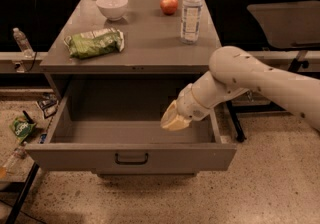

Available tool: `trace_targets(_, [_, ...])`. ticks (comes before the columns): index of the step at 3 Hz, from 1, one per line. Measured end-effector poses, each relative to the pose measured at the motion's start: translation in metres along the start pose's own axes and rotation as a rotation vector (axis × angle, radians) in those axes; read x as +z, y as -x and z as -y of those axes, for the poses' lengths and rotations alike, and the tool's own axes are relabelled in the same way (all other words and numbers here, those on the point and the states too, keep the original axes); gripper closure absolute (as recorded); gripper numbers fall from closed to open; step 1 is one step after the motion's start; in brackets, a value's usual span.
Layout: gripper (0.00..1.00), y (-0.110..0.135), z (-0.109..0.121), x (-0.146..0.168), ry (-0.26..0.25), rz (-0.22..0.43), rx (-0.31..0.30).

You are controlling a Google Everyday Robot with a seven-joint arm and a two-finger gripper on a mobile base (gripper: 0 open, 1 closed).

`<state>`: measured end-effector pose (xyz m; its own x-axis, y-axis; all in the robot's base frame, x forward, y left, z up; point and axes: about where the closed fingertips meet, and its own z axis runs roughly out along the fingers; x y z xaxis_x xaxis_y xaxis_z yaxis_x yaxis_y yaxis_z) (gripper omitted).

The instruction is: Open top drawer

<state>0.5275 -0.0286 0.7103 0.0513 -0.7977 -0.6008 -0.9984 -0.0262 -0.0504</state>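
Observation:
The top drawer (75, 155) is pulled far out of the grey cabinet; its inside looks bare. Its tall front panel carries a small dark centre handle (131, 158). My gripper (173, 121) hangs inside the drawer on the right side, above the drawer floor and behind the front panel. The white arm (250, 75) comes in from the right over the drawer's right wall. The lower drawers are almost hidden beneath the open one.
On the cabinet top stand a white bowl (111, 6), a red apple (169, 4), a clear water bottle (191, 12) and a green chip bag (94, 43). Litter and a bottle lie on the floor at the left (21, 129).

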Motion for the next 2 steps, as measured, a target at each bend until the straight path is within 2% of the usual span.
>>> trace_targets(1, [1.00,0.013,0.013,-0.039,-0.087,0.050,0.004])
trace_targets(2, [1.00,0.027,0.024,-0.091,-0.151,0.134,0.045])
